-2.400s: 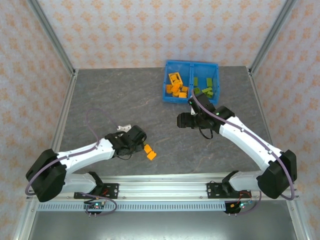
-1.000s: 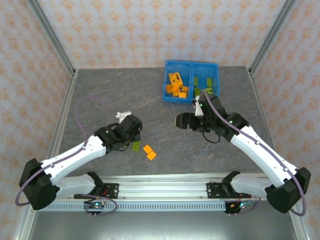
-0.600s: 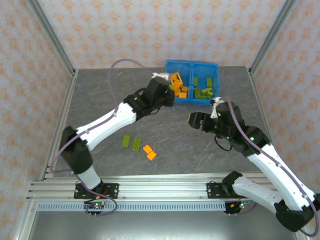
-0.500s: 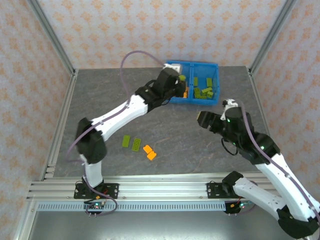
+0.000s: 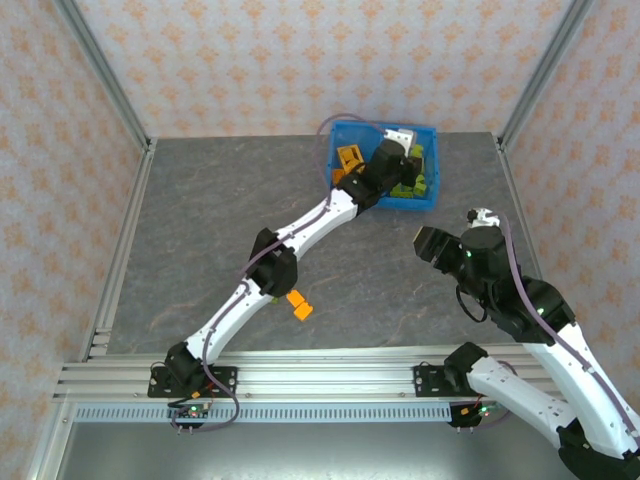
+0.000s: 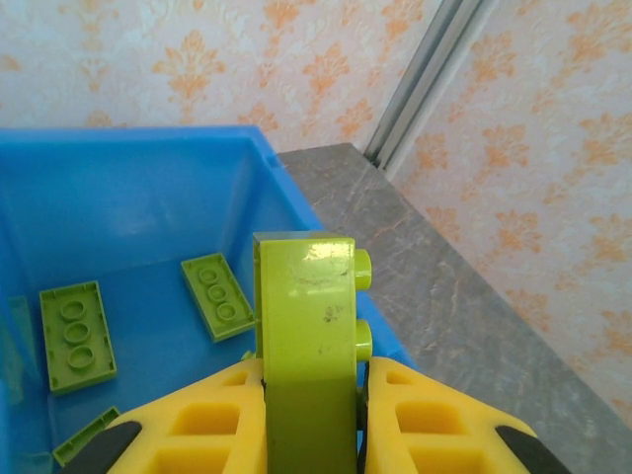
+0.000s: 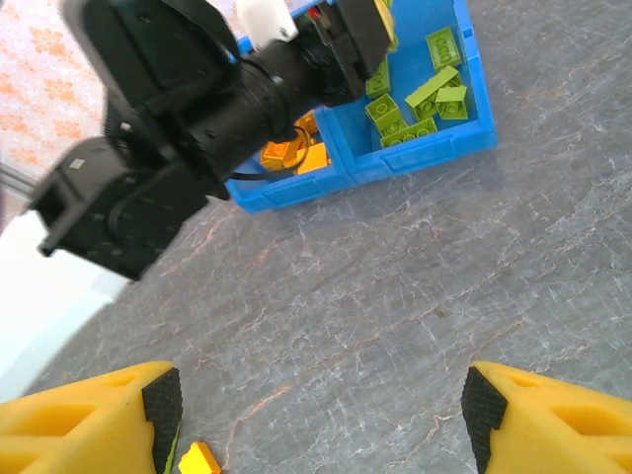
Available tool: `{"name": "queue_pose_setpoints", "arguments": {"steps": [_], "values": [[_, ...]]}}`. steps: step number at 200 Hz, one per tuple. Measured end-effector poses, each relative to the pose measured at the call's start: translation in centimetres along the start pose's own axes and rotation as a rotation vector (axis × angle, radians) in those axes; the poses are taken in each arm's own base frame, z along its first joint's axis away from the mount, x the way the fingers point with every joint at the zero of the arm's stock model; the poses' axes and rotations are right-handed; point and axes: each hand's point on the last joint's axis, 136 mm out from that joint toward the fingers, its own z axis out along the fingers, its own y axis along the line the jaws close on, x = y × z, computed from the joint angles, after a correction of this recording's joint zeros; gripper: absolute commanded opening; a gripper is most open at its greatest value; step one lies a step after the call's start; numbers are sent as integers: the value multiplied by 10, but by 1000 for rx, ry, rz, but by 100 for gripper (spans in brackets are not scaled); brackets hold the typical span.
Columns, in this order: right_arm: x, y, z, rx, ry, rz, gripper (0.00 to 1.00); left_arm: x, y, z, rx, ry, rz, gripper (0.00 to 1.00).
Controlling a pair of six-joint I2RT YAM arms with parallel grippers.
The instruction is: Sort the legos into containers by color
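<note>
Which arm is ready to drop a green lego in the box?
Left. The left gripper is shut on a green lego above the green side of the bin. The right gripper is open, empty, off over the table.

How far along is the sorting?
Mostly done: orange legos lie in the bin's left compartment, green ones in the right. The left gripper holds a green brick over the green side. Two orange bricks lie on the table; the right gripper is open.

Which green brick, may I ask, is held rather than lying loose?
The thick lime brick clamped in the left jaws; the thin green plates lie in the blue bin.
</note>
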Motion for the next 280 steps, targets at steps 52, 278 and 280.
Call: {"name": "queue_pose_setpoints", "arguments": {"steps": [52,278,280], "values": [[2,0,-1,-5,8,6,77,-13,7,5,-81,-122,6,60],[224,161,161,-148,755,-455,78,-20,91,-536,-231,40,574,100],[227,162,163,-146,759,-454,78,-16,90,-542,-219,38,598,100]]}}
